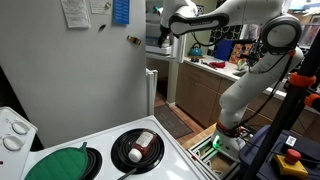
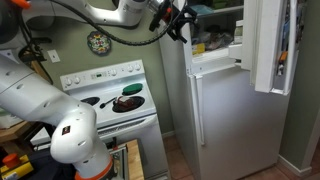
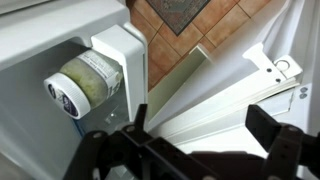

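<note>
My gripper (image 3: 205, 120) is open and empty, its two dark fingers spread over the white edges of the fridge (image 3: 230, 85). In both exterior views it is held high at the fridge's upper compartment (image 1: 165, 30) (image 2: 178, 22). In the wrist view a small jar (image 3: 85, 82) with pale green contents and a white-and-blue lid stands upright in a white door shelf, to the left of the fingers and apart from them.
The freezer door (image 2: 268, 45) stands open. The white fridge body (image 1: 90, 75) rises beside a stove (image 2: 110, 100) with a bottle (image 1: 138, 148) and a green pot holder. A cluttered counter (image 1: 215, 65) stands behind. Tiled floor (image 3: 185, 25) lies below.
</note>
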Motion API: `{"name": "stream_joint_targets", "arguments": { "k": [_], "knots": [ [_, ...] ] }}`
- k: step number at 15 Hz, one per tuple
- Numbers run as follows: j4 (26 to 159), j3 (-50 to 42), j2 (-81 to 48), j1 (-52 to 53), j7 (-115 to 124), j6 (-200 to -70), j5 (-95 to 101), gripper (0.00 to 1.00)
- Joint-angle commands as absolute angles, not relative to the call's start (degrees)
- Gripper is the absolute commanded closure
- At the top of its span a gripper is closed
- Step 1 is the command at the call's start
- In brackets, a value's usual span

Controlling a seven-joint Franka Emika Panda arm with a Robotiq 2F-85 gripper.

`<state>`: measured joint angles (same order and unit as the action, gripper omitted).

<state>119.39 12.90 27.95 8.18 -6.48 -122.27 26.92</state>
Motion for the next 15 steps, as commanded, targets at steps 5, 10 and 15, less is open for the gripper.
{"name": "stream_joint_targets", "arguments": {
  "k": [5,10,15],
  "knots": [
    [118.56,12.84,28.43,7.55,-6.82,-123.95,28.35,0.0],
    [114.74,12.05,28.42,6.59,-7.89,-130.83,29.0,0.0],
    [111.01,12.14,27.29,4.66,-8.69,-138.35,31.12,0.0]
  ]
}}
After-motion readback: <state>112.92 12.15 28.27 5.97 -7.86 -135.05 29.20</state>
